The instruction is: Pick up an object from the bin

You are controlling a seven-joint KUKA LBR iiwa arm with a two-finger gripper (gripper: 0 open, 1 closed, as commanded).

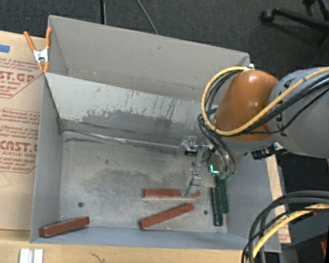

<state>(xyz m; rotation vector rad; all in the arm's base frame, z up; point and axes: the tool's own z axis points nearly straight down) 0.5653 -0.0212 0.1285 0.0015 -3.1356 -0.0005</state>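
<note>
Bin (114, 151): a grey metal box with tall walls and a scuffed floor. Only a few things lie in it, all towards the near side.
Arm: it comes in from the right, cables looping around the orange cover (245, 102) at its wrist.
Gripper (192, 188): it is down low in the right part of the bin, right at the right end of the upper brown bar. From where I stand I cannot tell whether it is open or closed, or whether it touches the bar.
Upper brown bar (161, 193): a flat reddish-brown stick lying almost level on the floor.
Slanted brown bar (166, 215): the same kind, just in front of the upper one, with its right end pointing back towards the gripper.
Corner brown bar (64, 227): it lies well apart from the others, in the near left corner against the front wall.
Dark green stick (220, 205): it lies lengthwise near the right wall, just beside the gripper.
</note>
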